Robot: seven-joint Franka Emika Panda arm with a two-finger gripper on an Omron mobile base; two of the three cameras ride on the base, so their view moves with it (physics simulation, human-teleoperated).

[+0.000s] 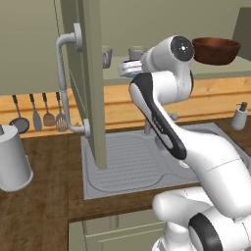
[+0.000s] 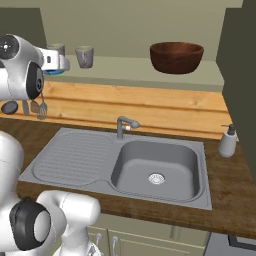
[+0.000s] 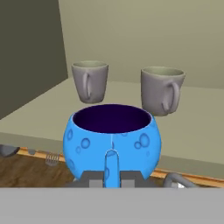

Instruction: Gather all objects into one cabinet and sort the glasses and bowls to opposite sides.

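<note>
End effector [image 3: 112, 173] clamped on blue mug handle.

Colours across the cabinet and sink, as I see them from here.

My blue mug [image 3: 112, 142] is bright blue with darker bubble-like spots and a dark purple inside. Behind it I see two plain grey glasses [image 3: 89, 81] [image 3: 161, 89]. The brown bowl [image 2: 176, 56] is dark brown with a wood grain. The cabinet [image 1: 90, 73] is olive green, its shelf [image 2: 135, 72] pale, its handle [image 1: 63, 83] grey. The sink [image 2: 120, 165] is flat grey, set in a dark wood-grain surface [image 2: 227, 185] under a lighter orange wood strip [image 2: 140, 107].
</note>
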